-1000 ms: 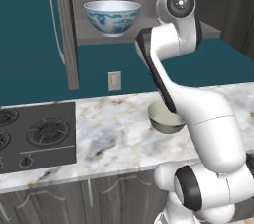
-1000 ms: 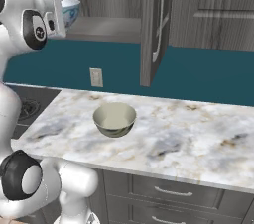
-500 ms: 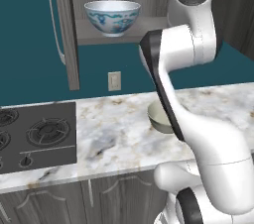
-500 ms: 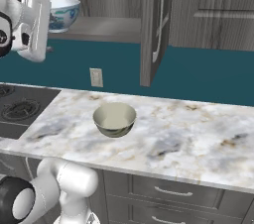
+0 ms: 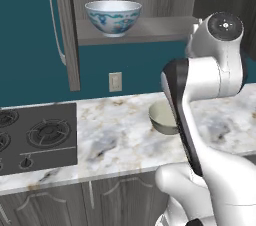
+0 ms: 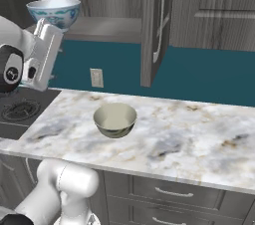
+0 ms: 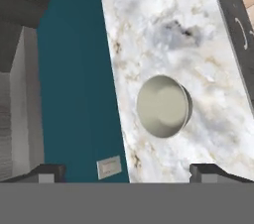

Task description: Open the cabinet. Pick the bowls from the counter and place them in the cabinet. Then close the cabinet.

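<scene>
Bowls come first: the white floral bowl already sits on the open cabinet's lower shelf, while the cream-olive bowl rests upright on the bench, right of the cooktop and below the shelf. Above it hangs the end effector, its tips spread wide and holding nothing. Fetching this second bowl looks like the step in hand; next, a descent onto its rim seems called for.

White bowl shelved (cabinet open); cream bowl on counter.
</scene>
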Motion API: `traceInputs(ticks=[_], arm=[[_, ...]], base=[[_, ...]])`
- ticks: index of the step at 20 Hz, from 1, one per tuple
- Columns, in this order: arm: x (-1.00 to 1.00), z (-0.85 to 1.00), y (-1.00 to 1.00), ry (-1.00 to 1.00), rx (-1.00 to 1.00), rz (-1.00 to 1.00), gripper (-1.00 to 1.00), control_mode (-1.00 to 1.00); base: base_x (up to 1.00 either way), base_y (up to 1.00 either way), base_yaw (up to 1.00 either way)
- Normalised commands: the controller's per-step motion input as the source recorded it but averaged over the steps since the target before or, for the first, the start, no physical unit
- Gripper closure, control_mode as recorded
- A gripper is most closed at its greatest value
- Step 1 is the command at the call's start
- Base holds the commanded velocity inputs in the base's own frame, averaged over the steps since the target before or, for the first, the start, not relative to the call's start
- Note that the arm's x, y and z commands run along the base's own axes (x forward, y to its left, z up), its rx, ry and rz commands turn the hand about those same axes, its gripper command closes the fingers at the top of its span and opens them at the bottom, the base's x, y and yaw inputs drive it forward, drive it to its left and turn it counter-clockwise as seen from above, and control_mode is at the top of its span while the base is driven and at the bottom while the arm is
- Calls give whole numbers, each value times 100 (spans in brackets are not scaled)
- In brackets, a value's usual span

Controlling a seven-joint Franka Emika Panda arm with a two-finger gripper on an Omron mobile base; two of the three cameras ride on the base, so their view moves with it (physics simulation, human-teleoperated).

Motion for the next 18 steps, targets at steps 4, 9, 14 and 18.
traceInputs(ticks=[4,9,14,18], arm=[[-8,-45,0,1,13,-2,-100,-100],[-21,-47,0,5,1,-20,-100,-100],[-3,-24,7,2,0,-29,-100,-100],[0,-16,2,13,12,-11,-100,-100]], base=[[0,0,0],[0,0,0],[0,0,0],[0,0,0]])
